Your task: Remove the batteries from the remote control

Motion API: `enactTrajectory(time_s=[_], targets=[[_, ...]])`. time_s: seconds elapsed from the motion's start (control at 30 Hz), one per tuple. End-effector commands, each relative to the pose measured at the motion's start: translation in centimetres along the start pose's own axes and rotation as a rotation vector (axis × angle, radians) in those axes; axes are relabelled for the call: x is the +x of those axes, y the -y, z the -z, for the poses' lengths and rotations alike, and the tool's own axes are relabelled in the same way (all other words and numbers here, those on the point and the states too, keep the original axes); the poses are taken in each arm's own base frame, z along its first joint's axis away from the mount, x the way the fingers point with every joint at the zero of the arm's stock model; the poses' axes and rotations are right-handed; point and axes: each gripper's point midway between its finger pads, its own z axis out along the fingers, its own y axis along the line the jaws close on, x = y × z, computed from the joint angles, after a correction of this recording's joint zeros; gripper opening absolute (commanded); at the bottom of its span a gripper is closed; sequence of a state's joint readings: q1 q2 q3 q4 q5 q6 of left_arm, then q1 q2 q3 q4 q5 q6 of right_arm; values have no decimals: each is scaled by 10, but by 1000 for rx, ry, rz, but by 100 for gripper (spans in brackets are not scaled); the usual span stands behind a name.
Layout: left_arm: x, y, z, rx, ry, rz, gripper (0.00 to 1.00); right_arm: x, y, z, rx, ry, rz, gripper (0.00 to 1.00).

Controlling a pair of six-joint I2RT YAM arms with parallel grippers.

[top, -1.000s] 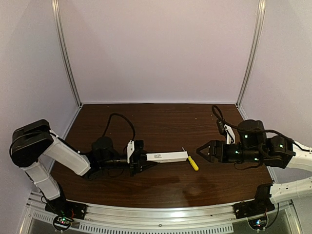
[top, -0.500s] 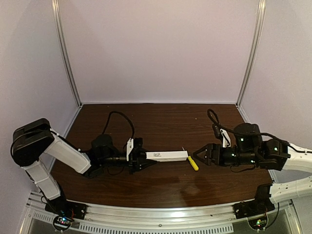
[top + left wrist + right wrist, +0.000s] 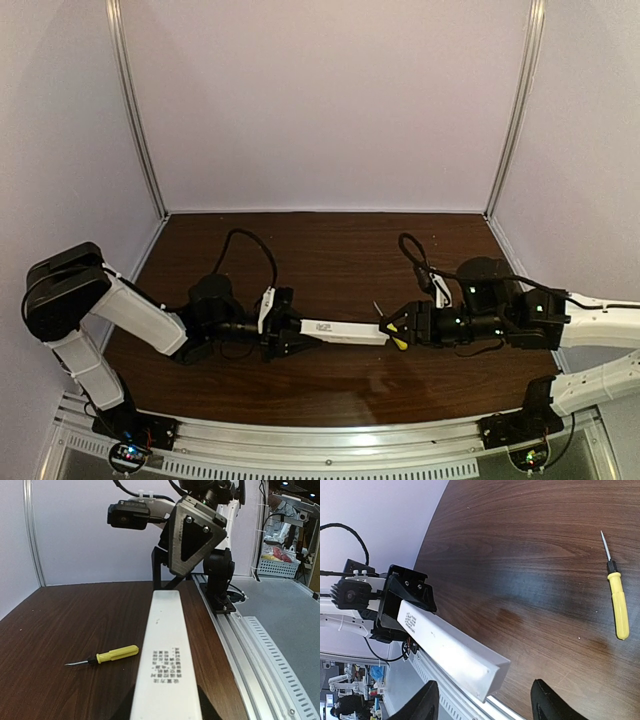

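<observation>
My left gripper (image 3: 288,335) is shut on one end of the remote control (image 3: 345,331), a slim white bar held level above the table, label side up. In the left wrist view the remote (image 3: 167,660) runs straight away from my jaws (image 3: 166,716). My right gripper (image 3: 386,328) is open at the remote's free end. In the right wrist view that end (image 3: 485,672) sits just ahead of my two spread fingers (image 3: 426,703), with the gripper (image 3: 485,707) untouched by it. The batteries and the dark recess are hidden.
A yellow-handled screwdriver (image 3: 618,606) lies on the brown table (image 3: 330,250) beside the remote's free end; it also shows in the left wrist view (image 3: 112,654). An aluminium rail (image 3: 330,455) runs along the near edge. Walls close off three sides.
My right gripper has moved left, from well clear of the remote to its free end, over the screwdriver. My left gripper still holds the remote, which has dropped slightly.
</observation>
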State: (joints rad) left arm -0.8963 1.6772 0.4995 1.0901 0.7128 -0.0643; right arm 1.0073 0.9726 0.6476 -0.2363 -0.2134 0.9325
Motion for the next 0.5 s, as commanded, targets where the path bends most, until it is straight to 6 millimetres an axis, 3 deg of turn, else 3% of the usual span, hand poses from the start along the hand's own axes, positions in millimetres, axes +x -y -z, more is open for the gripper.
enactTrajectory(time_s=[0.0,0.47], targets=[[-19,3,2,31,53,-40,0,-1,-8,-5,-54,-2,-17,62],[-22,5,3,35,56,-43,0,4,-12,-9,-91,-24,-44,44]])
